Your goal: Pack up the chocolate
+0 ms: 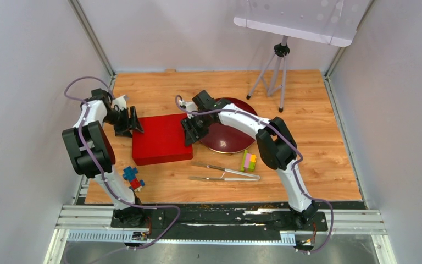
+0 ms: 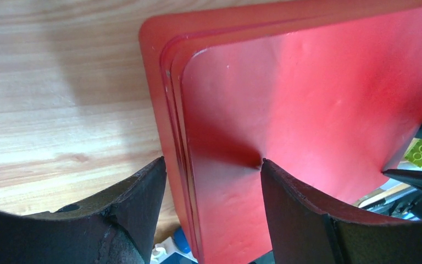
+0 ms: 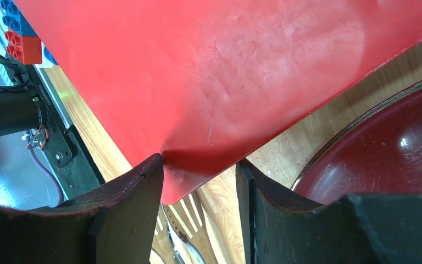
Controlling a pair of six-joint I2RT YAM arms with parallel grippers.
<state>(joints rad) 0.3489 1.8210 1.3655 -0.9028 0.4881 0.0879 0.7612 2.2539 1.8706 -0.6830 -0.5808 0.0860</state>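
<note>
No chocolate shows in any view. A closed red box (image 1: 162, 138) lies flat on the wooden table between the two arms. My left gripper (image 1: 137, 124) is at the box's left edge. Its jaws (image 2: 212, 162) straddle the rim of the red lid (image 2: 307, 110): one fingertip (image 2: 269, 170) presses on the lid's top, the other (image 2: 154, 176) stands off over the wood. My right gripper (image 1: 188, 132) is at the box's right edge. It (image 3: 199, 160) is open around the lid's corner (image 3: 187, 181), with one fingertip (image 3: 151, 168) touching it.
A dark red round plate (image 1: 233, 137) sits just right of the box, under the right arm. Metal tongs (image 1: 225, 172) and a stack of coloured blocks (image 1: 247, 160) lie nearer the front. More blocks (image 1: 132, 177) sit by the left arm's base. A tripod (image 1: 275, 71) stands at the back.
</note>
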